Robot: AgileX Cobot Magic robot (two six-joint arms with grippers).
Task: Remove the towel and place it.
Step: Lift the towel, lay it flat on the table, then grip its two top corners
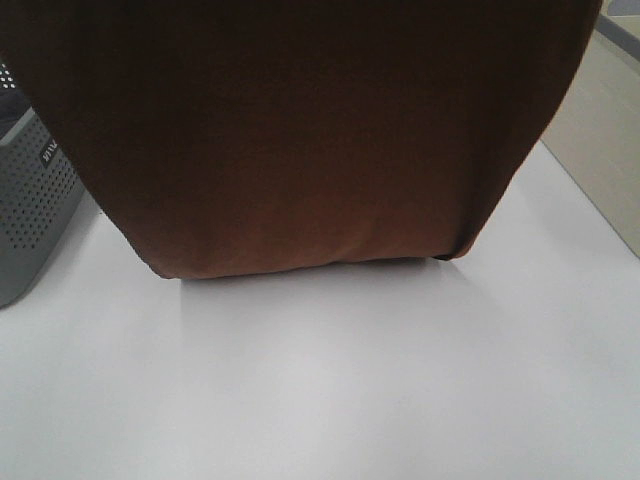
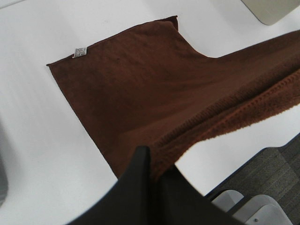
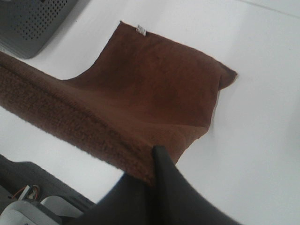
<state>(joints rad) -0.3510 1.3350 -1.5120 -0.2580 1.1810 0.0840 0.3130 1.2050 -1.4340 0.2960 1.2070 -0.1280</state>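
**Markings.** The towel (image 2: 140, 89) is dark brown plush. It carries a small white tag (image 2: 80, 51) on one short edge, and the print on the tag is too small to read. The grey perforated basket (image 1: 30, 200) bears a short white mark (image 1: 48, 152) on its wall, which is also illegible.

**Containers.** The basket stands on the white worktop (image 1: 350, 380) at the left of the high view. Its inside is hidden behind the cloth, so its contents cannot be told.

**Claws.**
- The left claw (image 2: 152, 166) is closed tight on a thick hemmed edge of the towel, with cloth pinched between its black fingers (image 2: 140, 161).
- The right claw (image 3: 152, 173) is likewise clamped on the same raised edge near a corner, with no gap showing.

**Position of the towel.** It is stretched between the two claws and held up off the worktop. It hangs as a wide curtain that fills the upper part of the high view. Its tagged end lies flat on the worktop, just beside the basket. The lower fold touches the surface.
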